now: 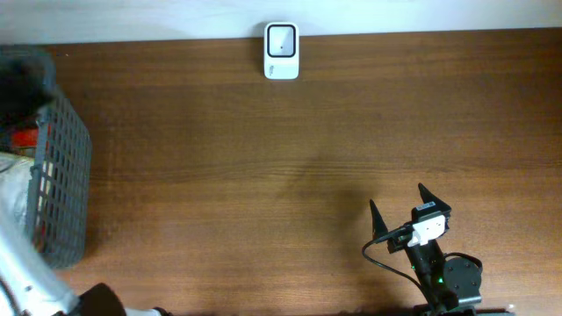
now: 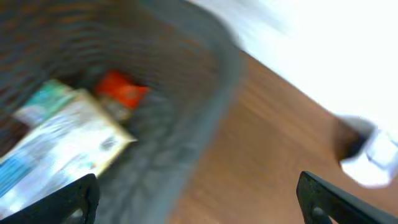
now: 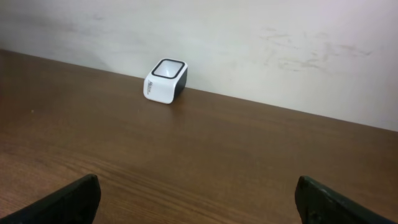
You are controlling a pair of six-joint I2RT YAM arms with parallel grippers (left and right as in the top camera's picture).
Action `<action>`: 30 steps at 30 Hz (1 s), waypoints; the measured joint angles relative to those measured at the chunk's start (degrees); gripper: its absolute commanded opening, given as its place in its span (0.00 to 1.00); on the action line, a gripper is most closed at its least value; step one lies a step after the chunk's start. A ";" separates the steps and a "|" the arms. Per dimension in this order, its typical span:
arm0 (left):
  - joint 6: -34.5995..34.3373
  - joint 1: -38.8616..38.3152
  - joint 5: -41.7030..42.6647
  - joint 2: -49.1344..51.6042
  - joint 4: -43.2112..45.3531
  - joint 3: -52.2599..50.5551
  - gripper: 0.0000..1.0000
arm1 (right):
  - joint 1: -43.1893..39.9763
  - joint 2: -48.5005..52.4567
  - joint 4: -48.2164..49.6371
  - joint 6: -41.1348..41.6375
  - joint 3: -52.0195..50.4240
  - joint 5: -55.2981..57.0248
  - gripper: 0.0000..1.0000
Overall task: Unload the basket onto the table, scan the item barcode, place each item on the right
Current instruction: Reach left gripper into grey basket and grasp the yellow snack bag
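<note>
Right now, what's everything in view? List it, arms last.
table: 1, brown wood, under everything
wall: 1, off-white, behind the table
scanner: 1, white with dark window, table's far edge by the wall
basket: 1, grey mesh, table's left end
red item: 1, red, inside the basket, blurred
packet: 1, white and teal, inside the basket beside the red item
left end effector: 1, black fingers, open, empty, above the basket
right end effector: 1, black fingers, open, empty, near-right of the table
</note>
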 measured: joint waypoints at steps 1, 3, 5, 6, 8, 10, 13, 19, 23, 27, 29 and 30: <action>-1.49 3.52 -0.33 -0.02 -0.22 0.02 0.99 | 0.00 0.00 -0.02 0.02 0.00 0.00 0.99; -4.87 12.50 -3.17 -0.15 -0.74 -0.63 1.00 | 0.00 0.00 0.00 0.02 0.00 0.00 0.99; -6.45 16.13 -5.31 -0.46 -0.35 -5.38 1.00 | 0.00 0.00 -0.02 0.04 0.00 0.00 0.99; -7.02 17.11 -5.70 -0.42 0.96 -9.11 0.99 | 0.00 0.00 -0.02 0.02 0.00 0.00 0.99; -7.23 18.56 -6.38 -0.22 8.61 -19.91 0.99 | 0.00 0.00 -0.02 0.02 0.00 0.00 0.99; -1.14 19.23 -6.99 0.46 21.66 -28.50 1.00 | 0.00 0.00 -0.02 0.02 0.00 0.00 0.99; 14.58 19.26 -7.37 3.98 30.21 -32.83 0.93 | 0.00 -0.02 -0.02 0.00 0.00 0.00 0.99; 34.14 19.28 -7.80 11.65 35.04 -33.03 0.97 | 0.00 0.00 -0.02 -0.02 0.00 0.00 0.99; 38.03 19.45 -15.08 16.87 36.17 -33.05 0.97 | 0.00 0.00 -0.02 0.02 0.00 0.00 0.99; 38.40 20.09 -15.72 18.58 35.91 -33.05 0.69 | 0.00 0.00 -0.02 0.02 0.00 0.00 0.99; 38.73 20.11 -14.32 18.88 35.17 -33.05 0.60 | 0.00 0.00 -0.02 0.02 0.00 0.00 0.99; 38.75 20.13 -12.66 18.93 34.12 -33.09 0.51 | 0.00 0.00 -0.02 0.02 0.00 0.00 0.99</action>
